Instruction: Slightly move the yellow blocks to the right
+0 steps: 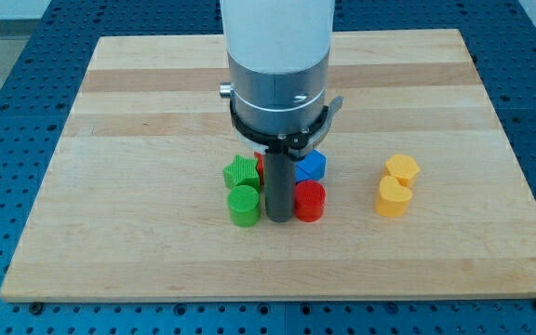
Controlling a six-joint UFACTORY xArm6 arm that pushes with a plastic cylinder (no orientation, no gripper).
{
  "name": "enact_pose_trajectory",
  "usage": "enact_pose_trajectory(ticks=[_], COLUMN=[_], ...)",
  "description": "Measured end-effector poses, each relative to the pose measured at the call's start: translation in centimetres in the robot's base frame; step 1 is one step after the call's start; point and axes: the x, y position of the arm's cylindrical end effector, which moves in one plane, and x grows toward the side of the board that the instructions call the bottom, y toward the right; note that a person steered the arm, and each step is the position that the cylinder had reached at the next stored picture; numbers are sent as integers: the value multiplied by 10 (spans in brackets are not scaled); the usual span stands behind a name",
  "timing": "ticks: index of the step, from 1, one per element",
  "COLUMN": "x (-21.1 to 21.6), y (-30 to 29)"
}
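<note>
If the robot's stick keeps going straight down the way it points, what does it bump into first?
Just the wooden board, it seems. My tip already sits on it, in the gap between the green cylinder and the red cylinder, well to the view's left of the yellow blocks.

arm: white and grey body hanging upright at the view's top centre | rod: dark, straight, vertical below the body | my tip [278,219]: down at board level, directly under the body
</note>
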Motion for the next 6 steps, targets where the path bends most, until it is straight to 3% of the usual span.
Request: enact_pose_trajectory(ticks=[2,3,4,6], x=[86,47,-12,-34], y=[-4,70,109,85])
